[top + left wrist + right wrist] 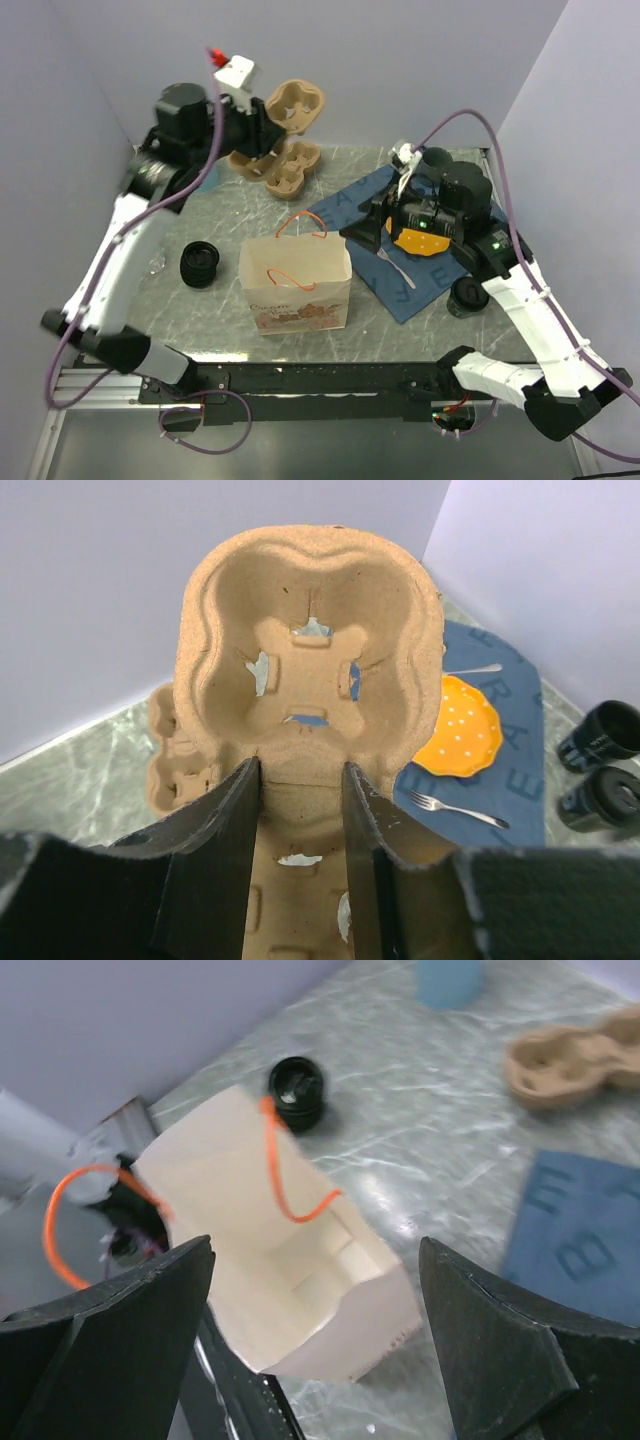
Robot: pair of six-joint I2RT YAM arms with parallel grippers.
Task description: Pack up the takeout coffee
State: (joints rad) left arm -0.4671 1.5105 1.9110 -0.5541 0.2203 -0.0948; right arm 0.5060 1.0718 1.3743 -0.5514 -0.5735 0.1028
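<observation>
Top external view: left gripper [258, 128] clenched on a raised cardboard cup carrier [298, 105], well apart from the takeout coffee [200, 265] beside the paper bag [295, 285]; right gripper [315, 1260] spread wide, empty.

Robotics lab cell: plain lilac walls [380, 60] enclose a marbled tabletop [200, 315]; cabled left arm [105, 260] and right arm [545, 325] bolt to a rail [320, 380].

A blue lettered mat [520, 695] lies on the marble counter [90, 770]. On it sits an orange, white-dotted plate [462, 727], with a fork [458, 809] just beside one edge and a spoon [475, 668] by the opposite edge. A light-blue cup [450, 980] stands well apart from the mat.
</observation>
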